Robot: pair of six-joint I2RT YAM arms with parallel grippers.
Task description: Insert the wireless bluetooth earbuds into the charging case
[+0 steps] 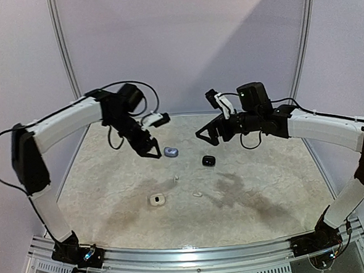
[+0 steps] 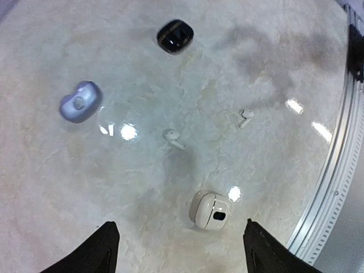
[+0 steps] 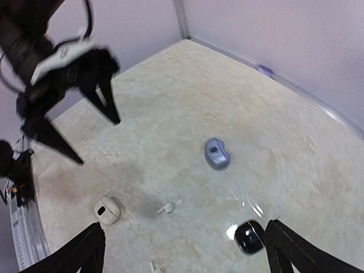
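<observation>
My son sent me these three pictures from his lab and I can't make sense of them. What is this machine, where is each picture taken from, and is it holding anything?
It is a robot with two arms bolted to the near edge of a table. The wide picture comes from a fixed camera above and behind them. The other two come from small cameras on the wrists, looking down past each arm's own dark fingers.

The left gripper and the right gripper both hang above the table, open and holding nothing.

On the table lie three small earbud cases: a white case, a black case and a bluish-grey case. Two tiny white earbuds lie loose: one earbud mid-table, the other earbud nearby.
</observation>
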